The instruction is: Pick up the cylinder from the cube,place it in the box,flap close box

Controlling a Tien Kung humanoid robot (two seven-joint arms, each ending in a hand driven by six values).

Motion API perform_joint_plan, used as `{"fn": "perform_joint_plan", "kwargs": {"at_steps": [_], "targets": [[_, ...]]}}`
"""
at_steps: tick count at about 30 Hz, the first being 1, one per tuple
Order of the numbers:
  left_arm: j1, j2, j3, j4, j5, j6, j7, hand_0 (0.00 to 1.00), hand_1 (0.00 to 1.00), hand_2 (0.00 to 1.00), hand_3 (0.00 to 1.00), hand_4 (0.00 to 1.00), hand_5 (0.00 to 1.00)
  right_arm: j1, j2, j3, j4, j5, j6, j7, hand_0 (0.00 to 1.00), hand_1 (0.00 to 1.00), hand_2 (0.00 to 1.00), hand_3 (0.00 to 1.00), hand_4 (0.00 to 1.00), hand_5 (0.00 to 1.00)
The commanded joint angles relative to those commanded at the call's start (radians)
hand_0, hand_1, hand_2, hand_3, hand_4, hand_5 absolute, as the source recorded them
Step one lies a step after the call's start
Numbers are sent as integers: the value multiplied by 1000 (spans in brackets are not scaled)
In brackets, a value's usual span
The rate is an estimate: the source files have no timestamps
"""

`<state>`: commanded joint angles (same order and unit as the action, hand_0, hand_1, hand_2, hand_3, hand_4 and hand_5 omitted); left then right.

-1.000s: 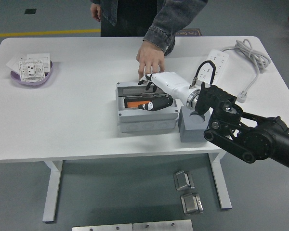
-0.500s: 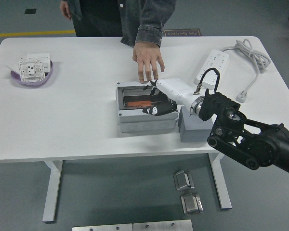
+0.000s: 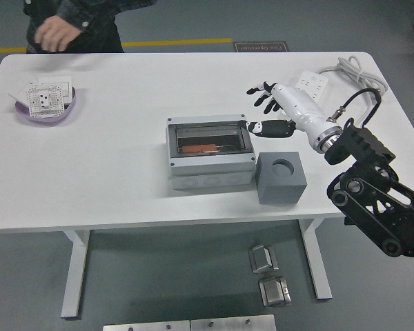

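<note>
Right robot hand (image 3: 270, 110) released, fingers spread, beside grey box (image 3: 209, 154), orange cylinder (image 3: 201, 147) under closed clear flap (image 3: 208, 137)

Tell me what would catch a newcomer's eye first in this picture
The grey box at the table's centre stands out, its clear flap down over an orange cylinder inside. Just right of it sits a grey cube with an empty round hole on top. Above the cube hovers the white right robot hand, fingers spread, holding nothing.
</note>
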<state>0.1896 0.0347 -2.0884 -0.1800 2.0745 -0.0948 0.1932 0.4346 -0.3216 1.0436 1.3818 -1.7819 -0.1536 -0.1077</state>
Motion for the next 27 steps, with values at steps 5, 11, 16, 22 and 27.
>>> {"fn": "perform_joint_plan", "kwargs": {"at_steps": [5, 11, 16, 22, 27], "targets": [[3, -5, -1, 0, 1, 1, -3, 627, 588, 554, 593, 475, 99, -112, 68, 170, -56, 174, -116, 170, 539, 547, 642, 749, 853, 502], [4, -6, 10, 0, -14, 3, -5, 627, 587, 553, 594, 479, 102, -226, 93, 338, -91, 386, -136, 346, 573, 616, 658, 752, 859, 508], [5, -9, 11, 0, -16, 3, -5, 627, 586, 550, 591, 480, 104, -285, 103, 435, -108, 528, -117, 454, 689, 671, 699, 766, 958, 605], [7, -11, 5, 0, -11, 3, -6, 627, 586, 552, 591, 480, 102, -315, 117, 429, -129, 680, -110, 550, 789, 734, 747, 794, 998, 659], [7, -14, 10, 0, -16, 3, -8, 627, 586, 551, 592, 484, 98, -317, 127, 409, -130, 780, -96, 578, 807, 754, 770, 816, 998, 672]]}}
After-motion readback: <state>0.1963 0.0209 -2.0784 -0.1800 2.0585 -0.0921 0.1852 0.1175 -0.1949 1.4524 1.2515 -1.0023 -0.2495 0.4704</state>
